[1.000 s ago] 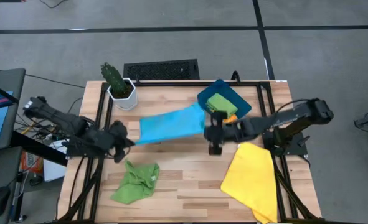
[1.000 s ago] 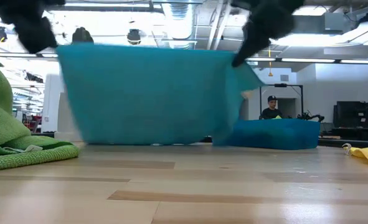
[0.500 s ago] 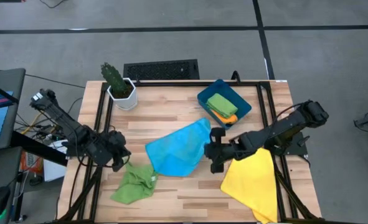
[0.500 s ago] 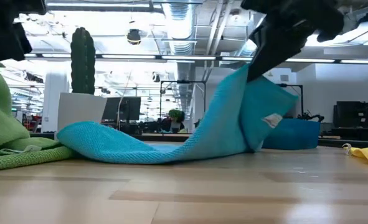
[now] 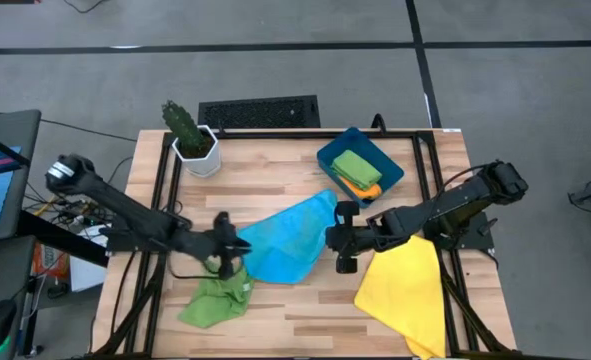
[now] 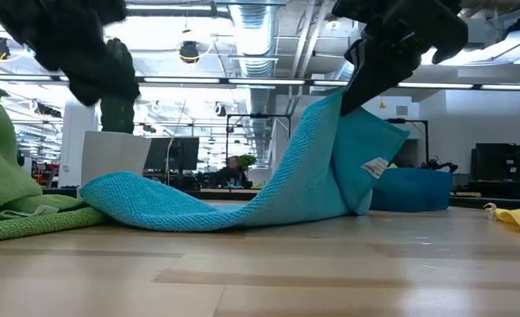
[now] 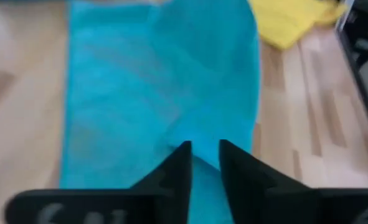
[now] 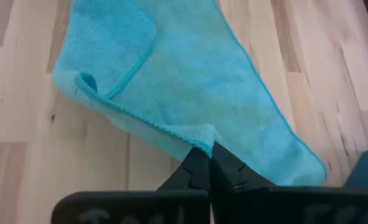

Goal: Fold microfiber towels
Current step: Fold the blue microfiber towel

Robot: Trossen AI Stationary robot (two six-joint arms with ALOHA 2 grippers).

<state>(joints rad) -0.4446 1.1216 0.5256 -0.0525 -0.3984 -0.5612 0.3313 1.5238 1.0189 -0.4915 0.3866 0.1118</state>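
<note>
Blue towel (image 5: 285, 238) edge pinched by right tool (image 8: 207, 151), lifted off table.

Left wrist view blurred throughout. Yellow towel (image 5: 403, 290) cut off by lower edge of high view. Orange towel (image 5: 367, 188) mostly hidden beneath folded green towel (image 5: 356, 167) in bin (image 5: 387, 163). Left tool (image 6: 92, 66) cropped at top in low view.

A robotics lab in an open industrial office.

We see exposed ceiling ducts (image 6: 260, 22), strip lights, monitors (image 6: 176, 154) on far desks, a person seated there, and a grey floor (image 5: 515, 90) taped in black around our table (image 5: 295, 300).
</note>
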